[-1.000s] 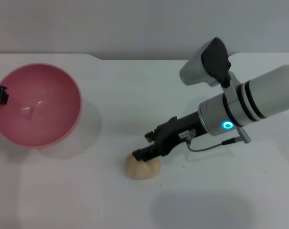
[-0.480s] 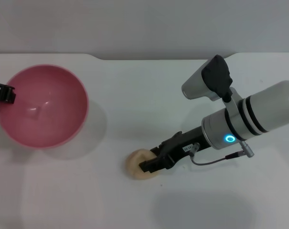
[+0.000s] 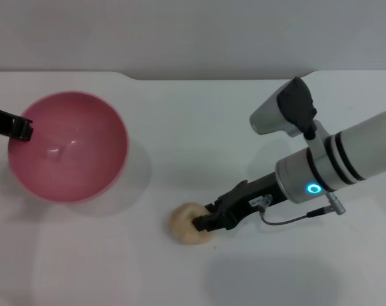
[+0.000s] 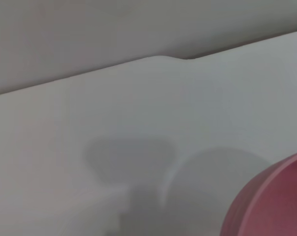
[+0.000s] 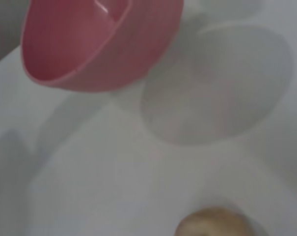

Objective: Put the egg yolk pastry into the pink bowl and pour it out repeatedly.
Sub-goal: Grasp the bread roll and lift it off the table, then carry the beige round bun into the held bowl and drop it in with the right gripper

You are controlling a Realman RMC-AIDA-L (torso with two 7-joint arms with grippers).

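The pink bowl (image 3: pixel 68 146) hangs tilted a little above the white table at the left, its shadow lying beneath it. My left gripper (image 3: pixel 22 129) is shut on its left rim. In the left wrist view only a part of the bowl shows. The egg yolk pastry (image 3: pixel 182 224) lies on the table, front of centre and to the right of the bowl. My right gripper (image 3: pixel 204 223) is down at the pastry's right side, touching or covering it. In the right wrist view, the pastry (image 5: pixel 212 223) is close by and the bowl (image 5: pixel 89 44) is farther off.
The white table (image 3: pixel 180 127) ends at a back edge against a grey wall (image 3: pixel 180 32). My right arm's grey forearm (image 3: pixel 346 162) reaches in from the right, with its shadow on the table in front.
My right gripper has lowered from just above the pastry down onto its right side. My left gripper has carried the pink bowl to the right, toward the middle.
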